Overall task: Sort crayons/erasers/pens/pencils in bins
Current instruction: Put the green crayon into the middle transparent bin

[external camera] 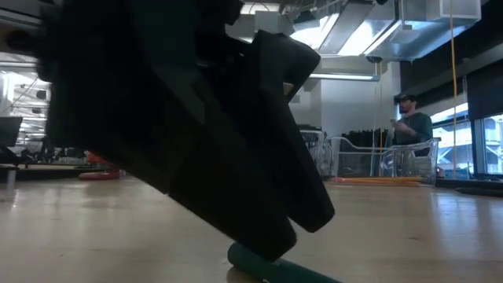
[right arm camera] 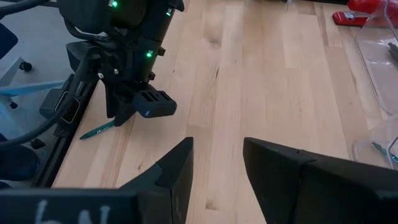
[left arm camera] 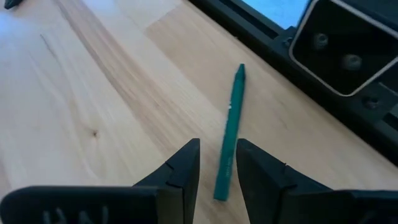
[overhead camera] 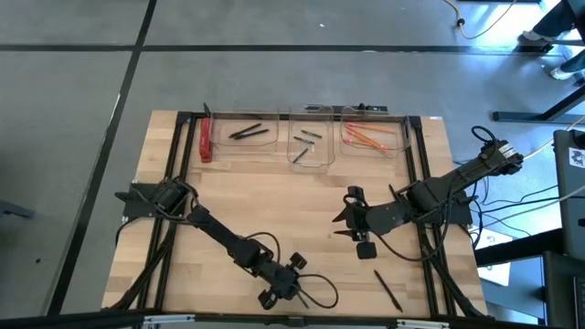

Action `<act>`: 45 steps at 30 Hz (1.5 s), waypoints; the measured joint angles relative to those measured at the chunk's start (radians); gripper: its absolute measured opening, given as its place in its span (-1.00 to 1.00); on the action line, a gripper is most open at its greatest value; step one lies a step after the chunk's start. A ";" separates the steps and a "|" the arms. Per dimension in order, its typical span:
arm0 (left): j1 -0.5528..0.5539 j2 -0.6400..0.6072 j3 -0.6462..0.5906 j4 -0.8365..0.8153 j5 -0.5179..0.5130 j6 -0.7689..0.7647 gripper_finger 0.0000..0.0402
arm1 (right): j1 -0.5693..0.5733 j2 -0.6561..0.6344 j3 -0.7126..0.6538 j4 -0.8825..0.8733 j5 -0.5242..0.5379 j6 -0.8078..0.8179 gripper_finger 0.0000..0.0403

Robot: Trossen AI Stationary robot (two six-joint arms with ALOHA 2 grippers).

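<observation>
The left gripper point(left arm camera: 217, 168), fingers apart, straddles a green crayon point(left arm camera: 229, 136); closing comes next. The right gripper point(right arm camera: 217, 165) waits open mid-table.

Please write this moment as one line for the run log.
left claw: open, astride green crayon at table's near edge | right claw: open, empty, mid-table | bins: far edge

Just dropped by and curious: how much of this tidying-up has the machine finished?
Mostly done: black pens, crayons and orange pencils already lie in the three bins. In hand: the open left gripper straddles a green crayon on the table. Left: that crayon and a black pen near the front edge. The open right gripper holds nothing.
</observation>
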 joint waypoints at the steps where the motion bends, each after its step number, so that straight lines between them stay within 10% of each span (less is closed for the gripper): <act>1: -0.003 0.000 0.000 0.000 0.000 0.000 -0.51 | 0.000 0.000 0.000 0.000 0.000 0.000 -0.29; 36: 0.011 0.045 0.002 0.024 0.029 -0.003 -0.52 | 0.000 0.000 0.000 -0.004 0.000 -0.006 -0.29; 45: 0.009 0.047 0.002 0.013 0.032 -0.008 -0.79 | -0.001 0.000 0.000 -0.005 0.000 -0.006 -0.29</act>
